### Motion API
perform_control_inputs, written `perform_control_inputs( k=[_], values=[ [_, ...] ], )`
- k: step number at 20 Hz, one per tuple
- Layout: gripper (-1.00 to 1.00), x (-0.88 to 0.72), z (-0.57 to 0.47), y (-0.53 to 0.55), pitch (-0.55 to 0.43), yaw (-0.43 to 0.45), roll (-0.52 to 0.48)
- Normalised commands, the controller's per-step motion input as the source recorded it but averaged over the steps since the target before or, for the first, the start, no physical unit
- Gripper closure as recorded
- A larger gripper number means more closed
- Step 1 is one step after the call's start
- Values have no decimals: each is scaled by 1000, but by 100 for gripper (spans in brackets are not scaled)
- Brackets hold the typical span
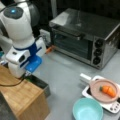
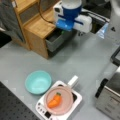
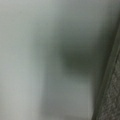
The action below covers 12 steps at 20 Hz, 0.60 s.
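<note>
We see the arm [image 2: 71, 15] over the open drawer [image 2: 57, 38] of the cabinet [image 1: 21, 96]; its gripper is above it, not inside. A carrot [image 2: 55, 100] lies in the pan [image 1: 104, 90], beside a bowl [image 2: 38, 82].

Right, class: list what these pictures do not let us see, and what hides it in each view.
- Jaws: mostly hidden in both front views, above the open drawer behind the arm's wrist.
- Drawer's inside: too dark to tell in both front views.
- Wrist view: only grey blur.
- Oven: cut off at a front view's right edge.
</note>
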Motion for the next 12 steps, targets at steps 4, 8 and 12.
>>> perform_control_inputs(
  k=[4,8,12],
  values=[
    [-100,-94,-147,74,-119,63,-73],
    [-100,-98,-119,176,-111,32,-70],
    [-100,-105,-91,297,-111,-23,-64]
  ],
)
